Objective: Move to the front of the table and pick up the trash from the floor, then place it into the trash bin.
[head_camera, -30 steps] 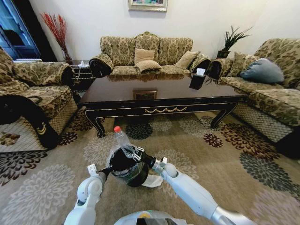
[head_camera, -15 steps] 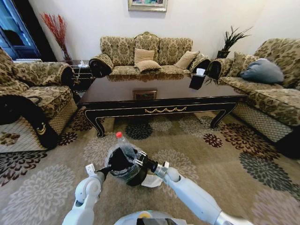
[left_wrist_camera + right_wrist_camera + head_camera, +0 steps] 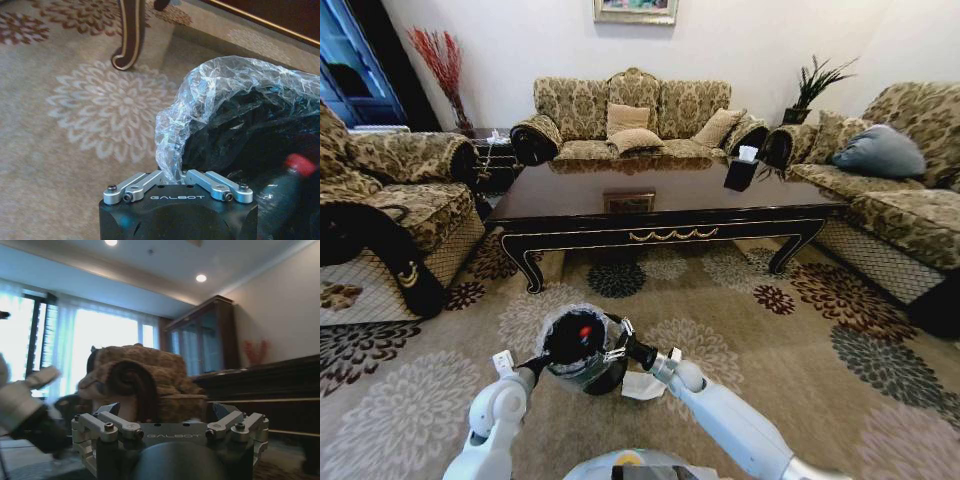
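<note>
The trash bin point(image 3: 592, 374), black with a crinkled clear liner point(image 3: 220, 85), hangs above the carpet in front of the table point(image 3: 660, 215). My left gripper point(image 3: 540, 363) is shut on the bin's rim and liner point(image 3: 169, 172). The clear bottle lies inside the bin, with its red cap point(image 3: 584, 331) point(image 3: 301, 164) showing against the dark inside. My right gripper point(image 3: 619, 341) sits at the bin's right rim, open and holding nothing. A white crumpled napkin point(image 3: 642, 387) lies on the carpet just right of the bin, under my right forearm.
Patterned sofas stand on the left point(image 3: 390, 200), at the back point(image 3: 635, 120) and on the right point(image 3: 900, 190). A black tissue box point(image 3: 741, 172) is on the table. A curved table leg point(image 3: 129, 35) stands beyond the bin. Open carpet point(image 3: 790, 360) lies to my right.
The bottle, whose neck and red cap stood above the bin's rim, has dropped inside. My right gripper has let go of it. My left arm has shifted slightly left.
</note>
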